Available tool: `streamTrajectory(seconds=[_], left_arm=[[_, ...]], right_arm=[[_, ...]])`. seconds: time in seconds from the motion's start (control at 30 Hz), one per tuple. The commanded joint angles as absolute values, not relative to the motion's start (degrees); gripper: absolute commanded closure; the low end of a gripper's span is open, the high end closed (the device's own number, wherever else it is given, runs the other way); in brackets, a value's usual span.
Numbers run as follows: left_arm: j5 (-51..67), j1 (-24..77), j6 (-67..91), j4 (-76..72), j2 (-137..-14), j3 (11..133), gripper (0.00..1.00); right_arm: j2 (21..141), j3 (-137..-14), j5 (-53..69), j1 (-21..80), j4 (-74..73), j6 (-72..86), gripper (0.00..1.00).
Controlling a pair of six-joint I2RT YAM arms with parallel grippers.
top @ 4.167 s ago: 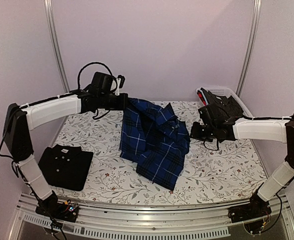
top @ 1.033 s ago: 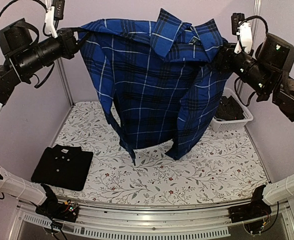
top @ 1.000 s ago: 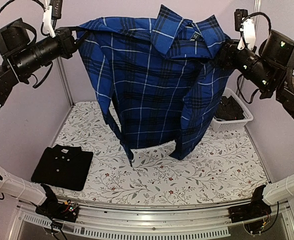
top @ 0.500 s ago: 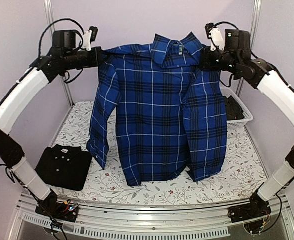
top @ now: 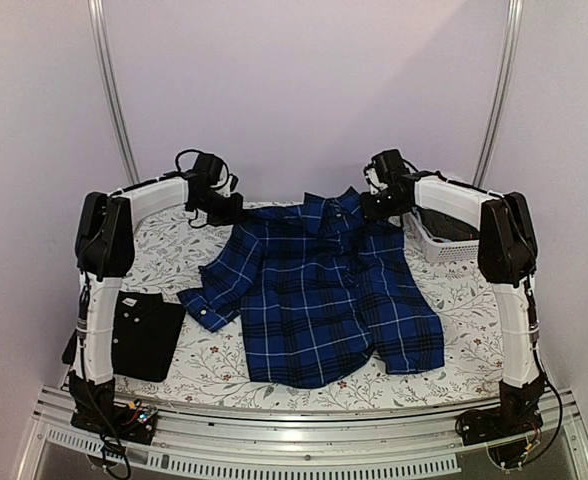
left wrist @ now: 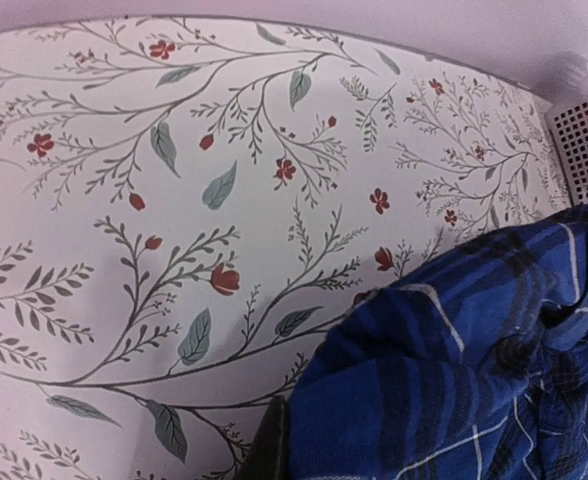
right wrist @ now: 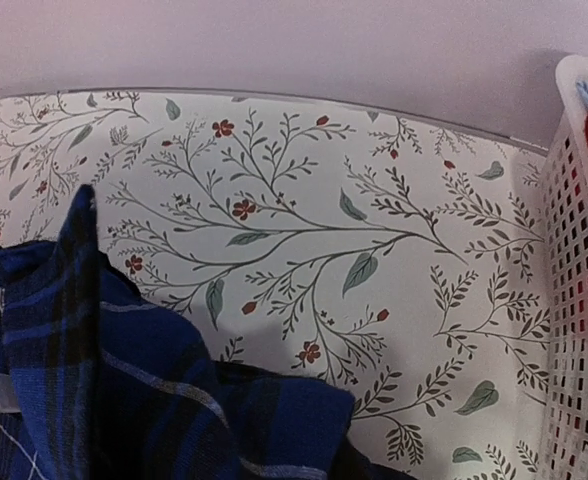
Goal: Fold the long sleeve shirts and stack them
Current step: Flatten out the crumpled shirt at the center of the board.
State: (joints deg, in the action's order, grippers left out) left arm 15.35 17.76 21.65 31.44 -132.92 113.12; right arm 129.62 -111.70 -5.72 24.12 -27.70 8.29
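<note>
The blue plaid shirt (top: 324, 300) lies spread with its lower part on the floral table, collar at the far side, its left sleeve folded in near the front left. My left gripper (top: 231, 208) is at the shirt's far left shoulder and my right gripper (top: 374, 205) at its far right shoulder; both are a little above the table and shut on bunched cloth. The left wrist view shows plaid cloth (left wrist: 454, 380) beside one dark finger (left wrist: 270, 445). The right wrist view shows plaid cloth (right wrist: 124, 390) covering the fingers. The black shirt (top: 142, 335) lies folded at the front left.
A white lattice basket (top: 436, 240) with dark clothes stands at the back right, close to my right gripper; its wall shows in the right wrist view (right wrist: 579, 300) and the left wrist view (left wrist: 582, 150). The back wall is just beyond both grippers.
Both arms have come down from holding the plaid shirt hanging high in the air. The shirt's lower part now lies on the table with the grippers still holding up its shoulders.
</note>
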Motion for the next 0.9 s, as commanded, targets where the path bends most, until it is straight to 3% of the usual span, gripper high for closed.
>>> streamTrajectory(seconds=[0.0,0.07,0.13,0.2,0.37,0.53,0.87], left_arm=[[12.4,16.9,23.0,34.8,-134.2,124.0,0.75],[11.5,17.0,22.9,35.5,-134.1,124.8,0.54],[10.7,17.0,22.9,34.7,-132.2,123.0,0.23],[10.8,17.0,23.3,33.1,-129.5,119.9,0.10],[14.1,18.5,25.5,25.9,-119.3,102.5,0.09],[16.0,21.0,30.0,19.6,-108.4,84.2,0.16],[2.2,21.7,35.0,18.6,-90.9,56.6,0.32]], right_arm=[[130.0,-119.0,-8.0,23.0,-27.1,8.9,0.72],[129.8,-119.1,-7.5,23.0,-28.3,8.5,0.49],[128.2,-118.0,-6.5,23.2,-29.3,8.5,0.33],[126.4,-116.2,-5.4,23.5,-30.6,8.6,0.25],[117.9,-105.8,-6.1,26.9,-30.0,9.0,0.22],[109.5,-93.1,-1.7,30.2,-26.2,11.8,0.23],[103.7,-81.3,-2.9,40.8,-24.9,13.6,0.29]])
